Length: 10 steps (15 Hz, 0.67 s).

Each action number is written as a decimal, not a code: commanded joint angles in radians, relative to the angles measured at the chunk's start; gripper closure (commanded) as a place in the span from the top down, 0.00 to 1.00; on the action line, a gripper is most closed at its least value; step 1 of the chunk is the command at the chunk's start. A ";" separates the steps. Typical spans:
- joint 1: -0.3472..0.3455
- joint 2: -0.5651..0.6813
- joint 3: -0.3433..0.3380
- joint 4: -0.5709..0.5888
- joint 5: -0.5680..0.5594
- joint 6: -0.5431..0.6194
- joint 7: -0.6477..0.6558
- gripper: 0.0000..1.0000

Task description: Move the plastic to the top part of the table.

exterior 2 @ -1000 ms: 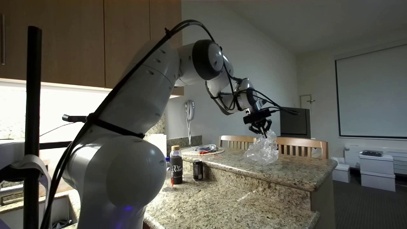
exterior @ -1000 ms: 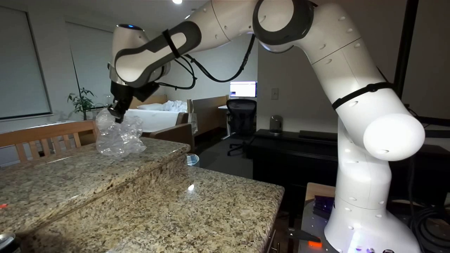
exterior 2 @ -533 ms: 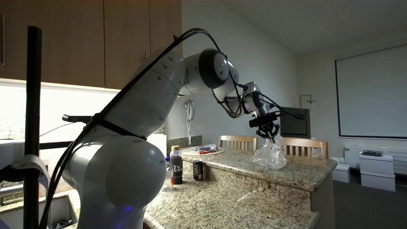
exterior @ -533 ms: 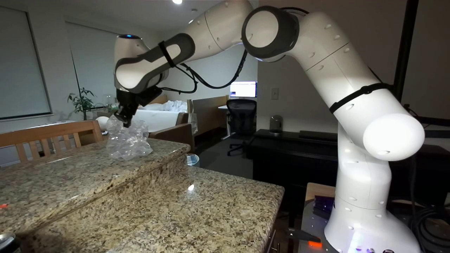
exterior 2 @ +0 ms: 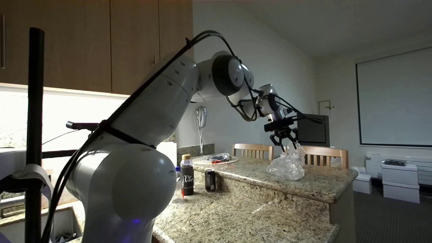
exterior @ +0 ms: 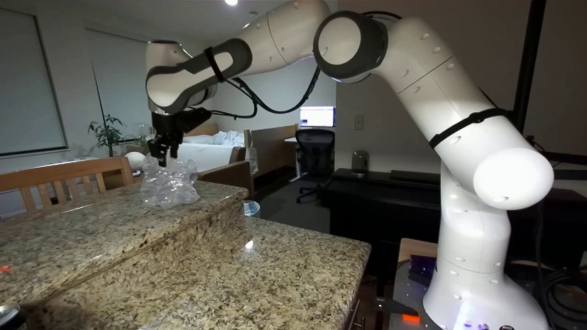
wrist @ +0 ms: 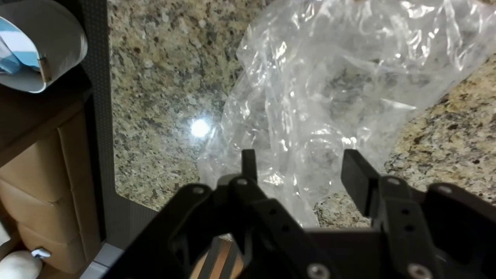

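Note:
The plastic [exterior: 169, 185] is a crumpled, clear sheet standing in a loose heap on the raised granite top part of the table [exterior: 87, 229], near its end. Both exterior views show my gripper [exterior 2: 289, 149] pointing down at the upper folds of the plastic [exterior 2: 287, 166]. In the wrist view the gripper [wrist: 299, 157] has its two fingers well apart. Folds of the plastic [wrist: 294, 104] lie beneath and between the fingers, not pinched by them. Whether a fingertip still brushes the plastic I cannot tell.
A step drops to the lower counter [exterior: 257, 279]. In an exterior view a black can [exterior 2: 210, 180] and a bottle [exterior 2: 187, 174] stand there, and a round mat [exterior 2: 202, 161] with items lies farther along the ledge. Wooden chairs [exterior 2: 320, 156] stand behind the ledge.
The arm lowered with the plastic, shifting it slightly toward the ledge's end. Since then the fingers have spread from shut to open, the gripper has risen slightly, and the plastic has stayed put.

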 commanded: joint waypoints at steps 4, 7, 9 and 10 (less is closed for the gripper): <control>-0.031 -0.016 0.024 0.051 0.025 -0.075 -0.031 1.00; -0.033 -0.030 0.029 0.063 0.028 -0.094 -0.038 1.00; -0.038 -0.044 0.047 0.067 0.051 -0.141 -0.054 1.00; -0.040 -0.054 0.055 0.062 0.064 -0.165 -0.061 1.00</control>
